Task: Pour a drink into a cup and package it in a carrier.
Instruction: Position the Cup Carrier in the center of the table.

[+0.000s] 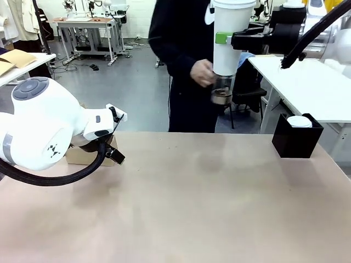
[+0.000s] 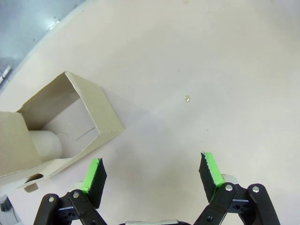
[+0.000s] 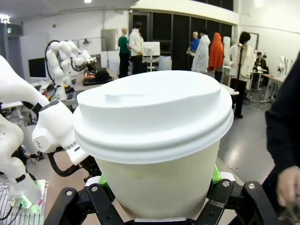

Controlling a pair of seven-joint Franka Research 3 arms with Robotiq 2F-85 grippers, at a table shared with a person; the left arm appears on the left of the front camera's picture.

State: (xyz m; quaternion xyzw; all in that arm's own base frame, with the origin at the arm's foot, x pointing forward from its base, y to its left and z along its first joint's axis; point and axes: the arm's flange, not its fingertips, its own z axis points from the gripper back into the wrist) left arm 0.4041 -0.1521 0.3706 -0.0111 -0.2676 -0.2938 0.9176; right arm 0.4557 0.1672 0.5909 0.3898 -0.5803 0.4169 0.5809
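Front, right hand (image 1: pixel 226 38): closed on the cup (image 1: pixel 226 52), green pads at its sides, raised high above the far edge of the surface (image 1: pixel 192 208).
Front, cup: upright, white, lid (image 1: pixel 233 4) on.
Front, person's hand (image 1: pixel 202 73): just beside the cup's base, gripping a glass pitcher (image 1: pixel 221 94) with a metal frame. Its contents could not be told.
Front, left arm (image 1: pixel 38 126): low at the left, bent over the brown carrier (image 1: pixel 82 156), which sat on the surface.
Front, black box (image 1: pixel 296 139): at the far right of the surface, with a white lid inside.
Left wrist, left hand (image 2: pixel 152 166): spread wide, holding nothing, its 2 green pads (image 2: pixel 211 168) well apart above bare surface.
Left wrist, carrier: to the left of the fingers, near but apart from them, with 1 open slot facing the camera.
Left wrist, white cylinder (image 2: pixel 44 143): lay inside that slot.
Right wrist, cup: clamped between both pads, its lid seated flat on the rim.
Right wrist, person's hand: at the lower right edge, blurred.
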